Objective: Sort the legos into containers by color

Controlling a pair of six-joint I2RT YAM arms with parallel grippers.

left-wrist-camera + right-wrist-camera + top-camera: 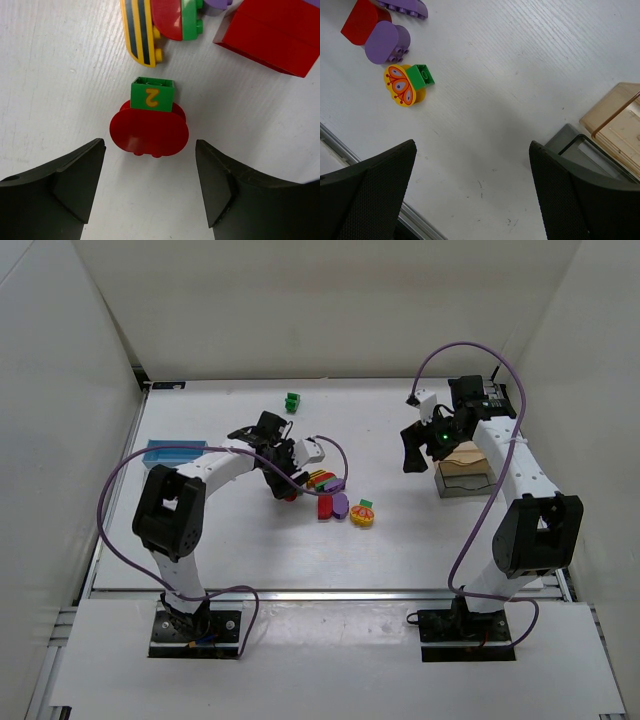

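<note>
Sorting table, mid-task: a white table (300,560) holds a cluster (335,498) of legos near its middle. Well left of the cluster sits the blue box (175,452), its long axis running left to right. Well right of the cluster stand the tan box (468,460) and dark box (462,486), close together.

The left gripper (150,149) hangs at the cluster's left end, jaws spread wide and touching nothing, one finger on each side of a red dome (149,131). The dome's long axis runs across the gap from finger to finger, and its bumped edge faces the wrist. A numbered block (152,95), green and marked "2", sits against the dome's far side. Beyond it a striped piece (139,30) lies with its long axis pointing away from the wrist.

The right gripper (472,150) hovers right of the cluster, by the two boxes, jaws wide and empty. At the cluster's near-right end lies a butterfly block (400,86) joined to a green cube (422,76). A lone green lego (293,401) sits far behind the cluster.
</note>
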